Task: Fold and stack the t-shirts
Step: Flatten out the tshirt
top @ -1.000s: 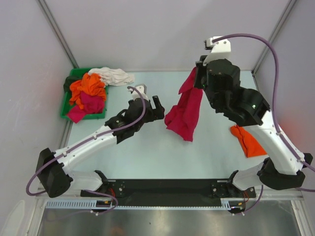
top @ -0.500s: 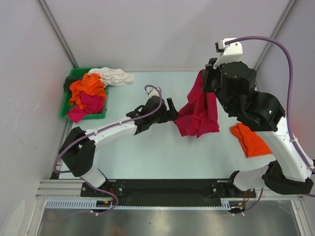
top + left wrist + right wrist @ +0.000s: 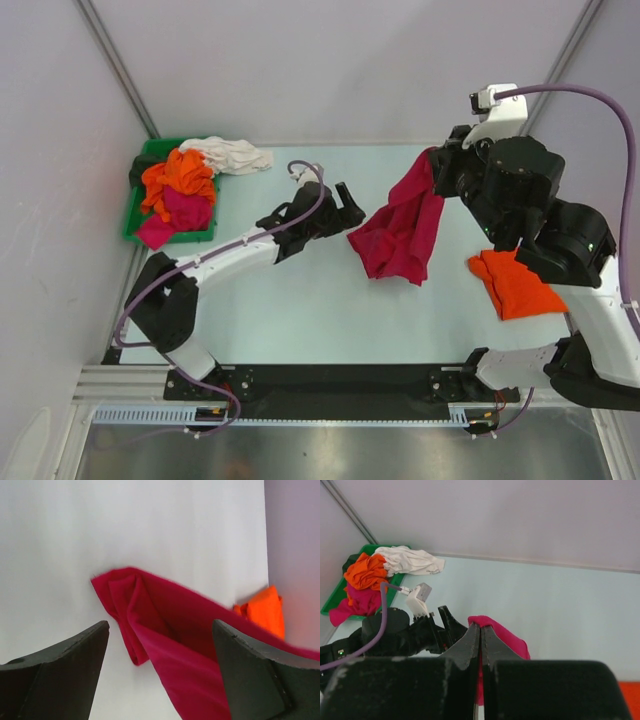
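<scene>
The right end effector, raised high and clamped on the top edge of the crimson shirt, has swung it rightward over the worktop (beside an orange shirt), while the left end effector, wide open and empty, has stretched out low toward it, probably seeking a second corner.

A: Where's your bin?
B: Far left on the table, shirts heaped in it, a loose shirt spilling over its far rim.
A: The others?
B: The hanging shirt is mid-table; the flat shirt lies right of it.
</scene>
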You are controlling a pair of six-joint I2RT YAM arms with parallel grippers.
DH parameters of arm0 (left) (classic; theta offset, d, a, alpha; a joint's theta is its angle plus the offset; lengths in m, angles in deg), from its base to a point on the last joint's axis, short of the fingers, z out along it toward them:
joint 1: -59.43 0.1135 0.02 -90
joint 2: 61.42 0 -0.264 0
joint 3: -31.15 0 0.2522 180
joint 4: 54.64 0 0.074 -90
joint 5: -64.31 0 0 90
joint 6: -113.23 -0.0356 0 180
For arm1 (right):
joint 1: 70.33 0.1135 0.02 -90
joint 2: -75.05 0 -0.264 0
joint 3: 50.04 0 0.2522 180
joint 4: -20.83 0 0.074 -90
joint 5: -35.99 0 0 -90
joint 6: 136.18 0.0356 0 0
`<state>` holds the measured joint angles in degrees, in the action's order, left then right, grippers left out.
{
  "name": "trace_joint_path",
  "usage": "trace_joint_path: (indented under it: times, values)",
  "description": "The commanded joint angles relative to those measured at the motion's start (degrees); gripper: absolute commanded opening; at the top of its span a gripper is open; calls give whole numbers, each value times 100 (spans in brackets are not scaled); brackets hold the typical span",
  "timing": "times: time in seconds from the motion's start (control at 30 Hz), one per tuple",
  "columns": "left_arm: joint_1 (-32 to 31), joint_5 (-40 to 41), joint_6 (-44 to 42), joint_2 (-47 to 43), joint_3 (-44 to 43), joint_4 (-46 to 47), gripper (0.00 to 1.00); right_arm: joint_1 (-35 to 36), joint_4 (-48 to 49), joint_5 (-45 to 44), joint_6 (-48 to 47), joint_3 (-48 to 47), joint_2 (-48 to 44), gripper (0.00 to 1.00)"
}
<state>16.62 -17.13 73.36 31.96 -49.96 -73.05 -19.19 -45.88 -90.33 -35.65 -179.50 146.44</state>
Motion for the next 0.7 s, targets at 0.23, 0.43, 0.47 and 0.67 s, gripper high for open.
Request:
trace_joint_path:
  times: [0.23, 0.43, 0.47, 0.67]
  values:
    - [326, -1189, 418, 1145, -1332, 438, 87, -16, -128, 335, 2, 319, -521, 0]
    - [115, -1488, 524, 1454, -1474, 693, 84, -7, -93, 318, 11, 346, -478, 0]
    - [106, -1515, 533, 1463, -1474, 710, 84, -7, -93, 309, 2, 346, -477, 0]
    - [80, -1550, 480, 1384, -1307, 807, 72, -7, 4, 292, -6, 478, -477, 0]
